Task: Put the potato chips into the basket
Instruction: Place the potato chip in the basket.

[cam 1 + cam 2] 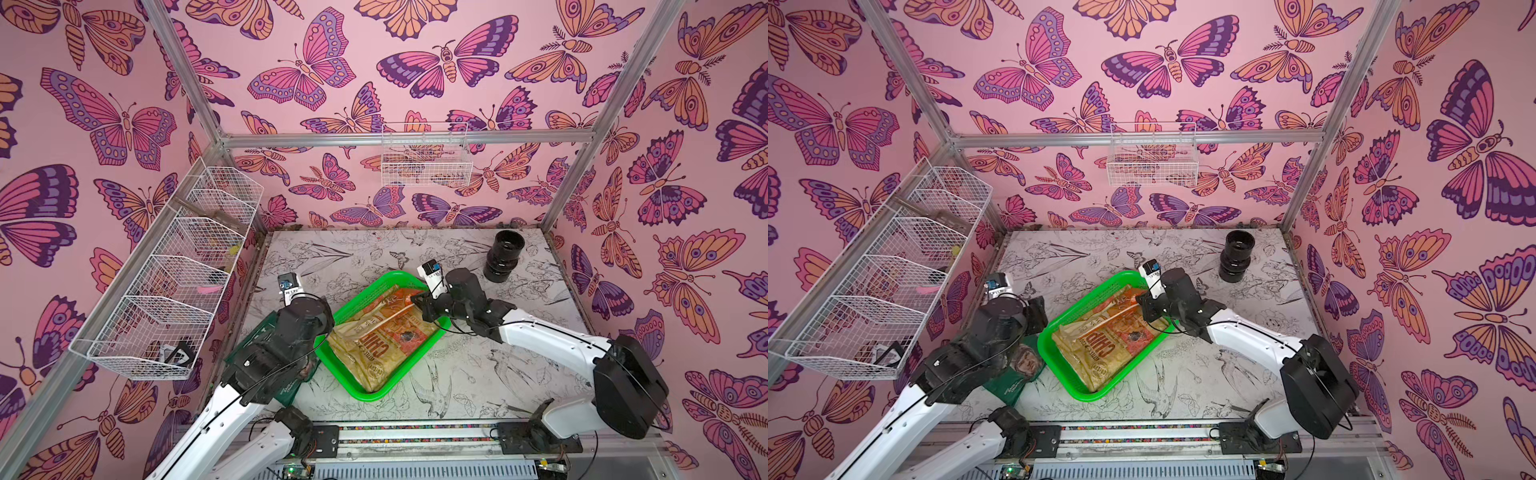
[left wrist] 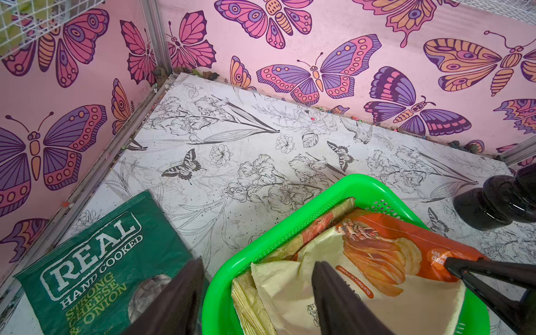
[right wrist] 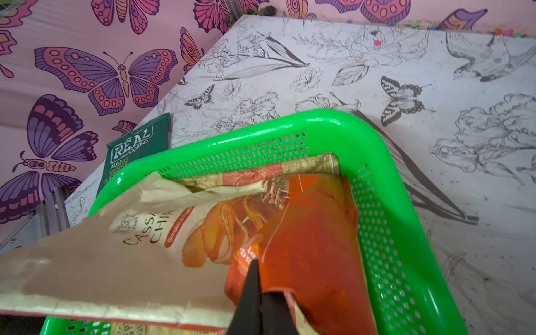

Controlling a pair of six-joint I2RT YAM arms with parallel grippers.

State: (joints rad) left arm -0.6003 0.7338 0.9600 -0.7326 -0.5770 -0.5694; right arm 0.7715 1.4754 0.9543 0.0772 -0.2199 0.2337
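**Green bag waits beneath the left claw, outside the basket**

The dark green "REAL" crinkly chip bag lies flat on the printed tabletop, just beside the bright green perforated plastic basket. It sits below the left claw, which stands well open and empty, one finger over the bag and one over the basket. The right claw is pinched tight on the orange corner of the cream-and-orange cassava chip bag, over the basket and a tan "CHIPS" bag. The left arm is clearly nearer, and the green bag's long side seems to run along the basket wall.

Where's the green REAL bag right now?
In the left wrist view, the REAL bag lies flat on the table, outside the basket, between it and the left wall.
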